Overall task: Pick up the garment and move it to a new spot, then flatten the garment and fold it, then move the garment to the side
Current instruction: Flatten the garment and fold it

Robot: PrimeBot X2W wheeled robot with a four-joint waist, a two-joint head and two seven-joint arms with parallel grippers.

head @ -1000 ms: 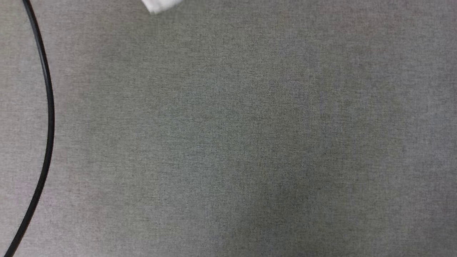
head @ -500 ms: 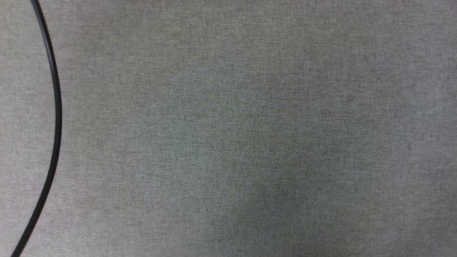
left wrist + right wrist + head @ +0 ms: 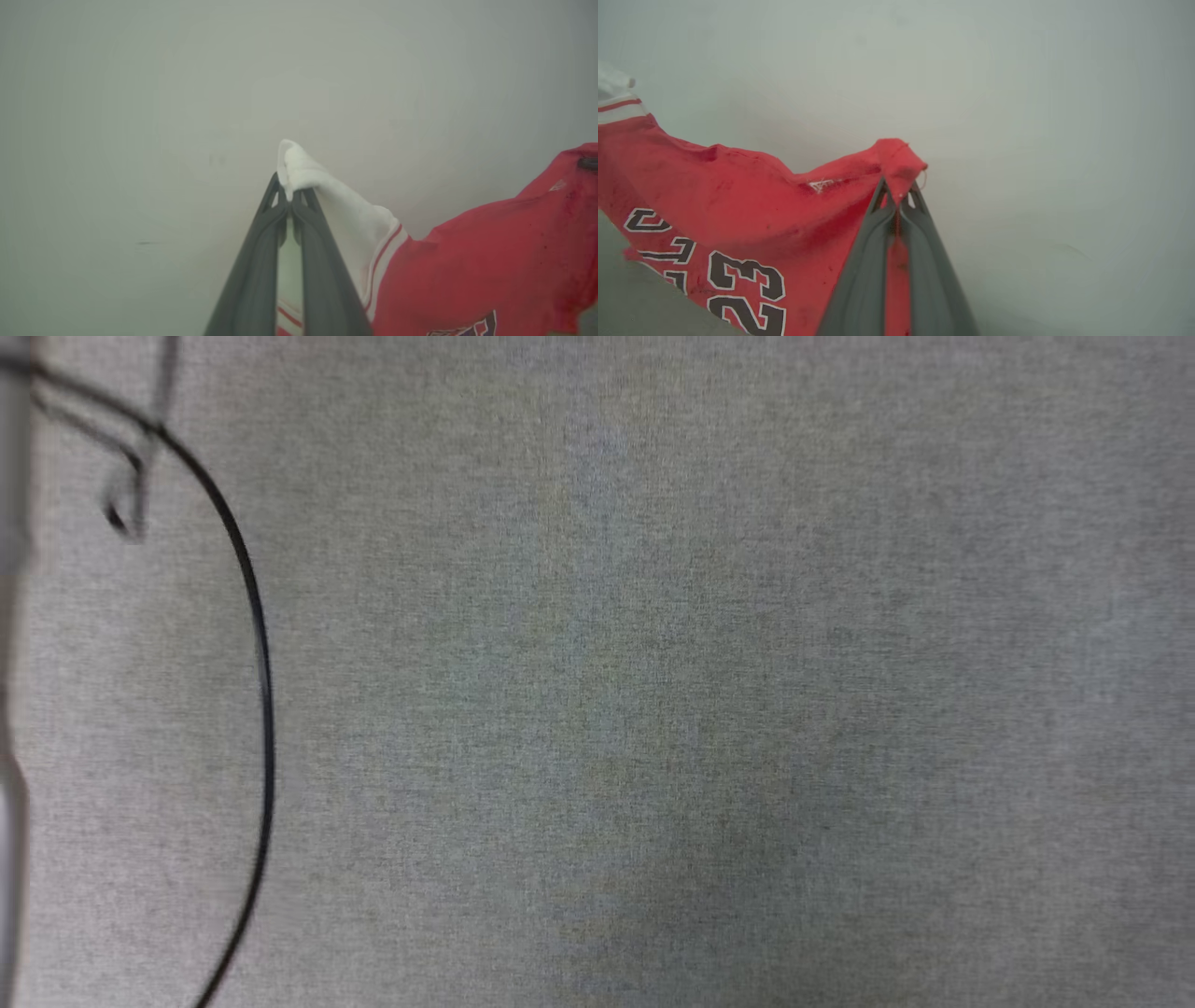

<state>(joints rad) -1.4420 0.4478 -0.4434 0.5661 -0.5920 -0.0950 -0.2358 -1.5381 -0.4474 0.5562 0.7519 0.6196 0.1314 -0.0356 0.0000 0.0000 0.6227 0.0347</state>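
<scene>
Grey woven surface [image 3: 653,663] lay beneath the head camera, crossed at its left by a black cable [image 3: 264,709]; a pale, blurred background stood behind both wrists. Left gripper [image 3: 290,198], fingers pressed together, pinched the tip of the white sleeve [image 3: 336,205]. Right gripper [image 3: 898,193], likewise clamped, pinched a red corner of the garment [image 3: 714,186] near a small white tag [image 3: 823,185]. Between the two grips the garment sagged as a loose span and appeared lifted off the surface. Its striped trim [image 3: 383,261] lay next to the sleeve, and its black, white-outlined "23" lettering [image 3: 742,280] faced the right wrist camera. Judged step: carrying the lifted garment to its new spot, flattening not yet begun. The next move would call for both pinches to hold while the arms lower together, spread apart, so the cloth lands open and clear of the cable
</scene>
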